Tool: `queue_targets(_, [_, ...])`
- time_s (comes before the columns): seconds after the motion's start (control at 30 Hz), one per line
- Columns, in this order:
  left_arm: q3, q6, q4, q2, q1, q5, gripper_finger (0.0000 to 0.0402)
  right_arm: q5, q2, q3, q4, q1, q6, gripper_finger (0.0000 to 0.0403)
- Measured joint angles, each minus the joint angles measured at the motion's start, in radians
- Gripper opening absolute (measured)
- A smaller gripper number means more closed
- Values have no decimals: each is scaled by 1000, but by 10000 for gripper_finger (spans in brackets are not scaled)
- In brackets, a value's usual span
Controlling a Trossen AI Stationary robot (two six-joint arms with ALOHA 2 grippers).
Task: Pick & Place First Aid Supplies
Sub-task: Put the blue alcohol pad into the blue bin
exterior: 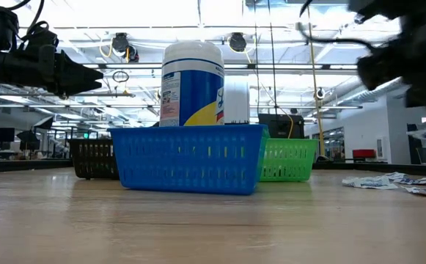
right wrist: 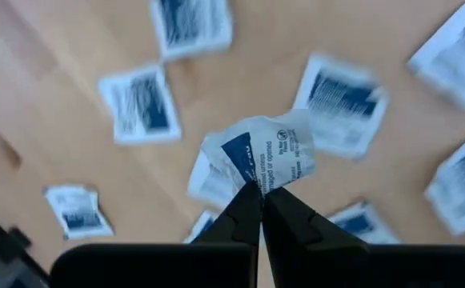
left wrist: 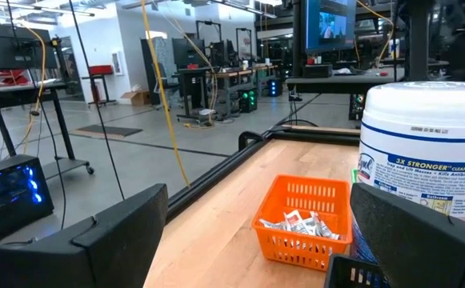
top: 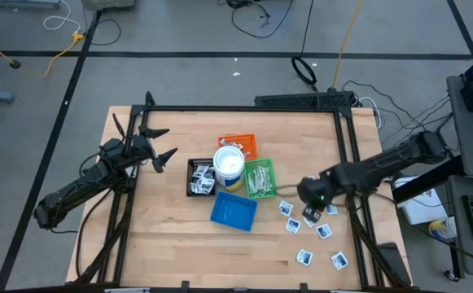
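Wooden bench (top: 163,228) fills the high view, where the right pincer (top: 311,213) sits among scattered packets (top: 324,231) at lower right; only its wrist view shows it clamped on one crumpled packet (right wrist: 266,156). Left pincer (top: 156,143) hangs spread open at upper left.

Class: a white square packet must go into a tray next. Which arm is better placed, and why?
Right. The right gripper is already shut on a crumpled white square packet with blue print above the loose packets; the left gripper waits open beyond the black tray.
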Motion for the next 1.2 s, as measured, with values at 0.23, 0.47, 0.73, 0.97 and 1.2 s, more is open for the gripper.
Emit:
queue_targets(0.23, [0,0,0,0,0,0,397,2,30,0,79,225,160,1])
queue_targets(0.47, [0,0,0,0,0,0,397,208,176,130,114,274,28,1])
queue_targets(0.73, [0,0,0,0,0,0,397,387,370,358,155,199,-132,0])
queue_targets(0.97, [0,0,0,0,0,0,397,427,531,543,188,112,-216,0])
queue_targets(1.2, [0,0,0,0,0,0,397,424,666,702,221,60,-286,0])
